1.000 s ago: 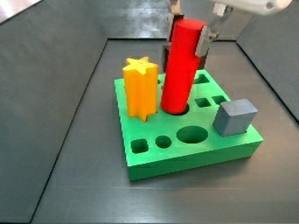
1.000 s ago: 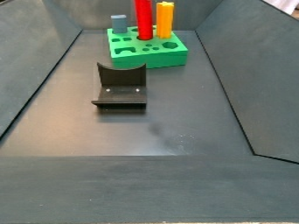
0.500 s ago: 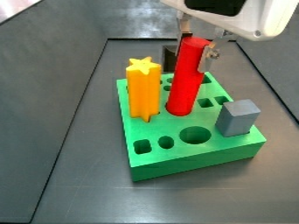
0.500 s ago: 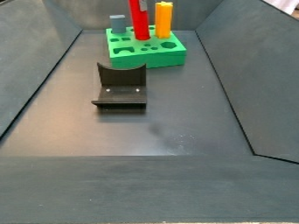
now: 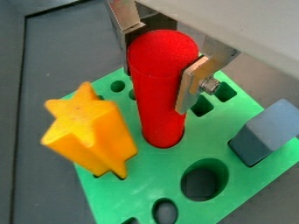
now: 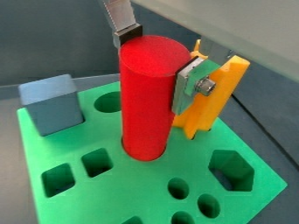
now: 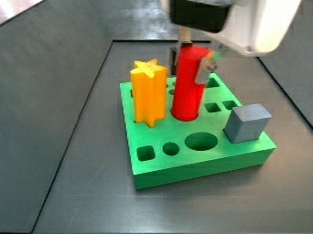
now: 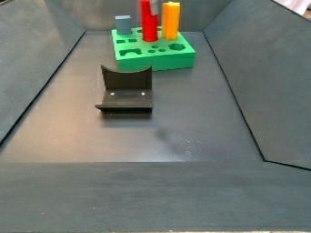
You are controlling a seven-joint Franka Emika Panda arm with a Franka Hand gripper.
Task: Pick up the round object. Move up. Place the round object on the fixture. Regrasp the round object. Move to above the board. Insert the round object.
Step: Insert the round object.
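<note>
The round object, a red cylinder peg (image 7: 188,84), stands upright with its lower end in a round hole of the green board (image 7: 232,155). It shows in both wrist views (image 5: 162,87) (image 6: 152,101) and in a side view (image 8: 145,18). My gripper (image 7: 193,57) is shut on the peg near its top, one silver finger on each side (image 5: 162,57) (image 6: 156,59). The dark fixture (image 8: 125,88) stands empty on the floor in front of the board (image 8: 152,62), well apart from the gripper.
An orange-yellow star peg (image 7: 148,91) stands in the board beside the red peg (image 5: 87,131) (image 6: 216,87). A grey-blue cube (image 7: 248,122) sits on the board's corner (image 5: 268,136) (image 6: 49,101). Several other holes in the board are open. Sloped dark walls ring the floor.
The gripper has moved down with the red peg, and the peg now sits deeper in the board's round hole. Nothing else has moved.
</note>
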